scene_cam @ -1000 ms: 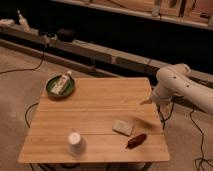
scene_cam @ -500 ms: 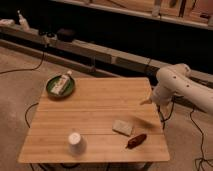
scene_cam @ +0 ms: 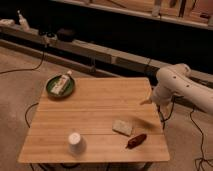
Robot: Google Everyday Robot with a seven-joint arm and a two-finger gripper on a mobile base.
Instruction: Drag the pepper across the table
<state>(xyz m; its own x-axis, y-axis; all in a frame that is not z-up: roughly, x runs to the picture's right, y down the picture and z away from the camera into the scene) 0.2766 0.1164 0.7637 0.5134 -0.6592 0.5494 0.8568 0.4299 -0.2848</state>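
The pepper (scene_cam: 136,141) is small, dark red and slightly curved. It lies on the light wooden table (scene_cam: 95,112) near its front right corner. A pale tan sponge-like block (scene_cam: 122,127) lies just left of and behind it. My gripper (scene_cam: 146,101) hangs from the white arm (scene_cam: 182,86) at the table's right edge, well behind the pepper and apart from it.
A white cup (scene_cam: 75,143) stands near the front left of the table. A green plate (scene_cam: 60,86) with a tube-like item sits at the back left corner. Cables run on the floor to the left and right. A dark shelf wall stands behind.
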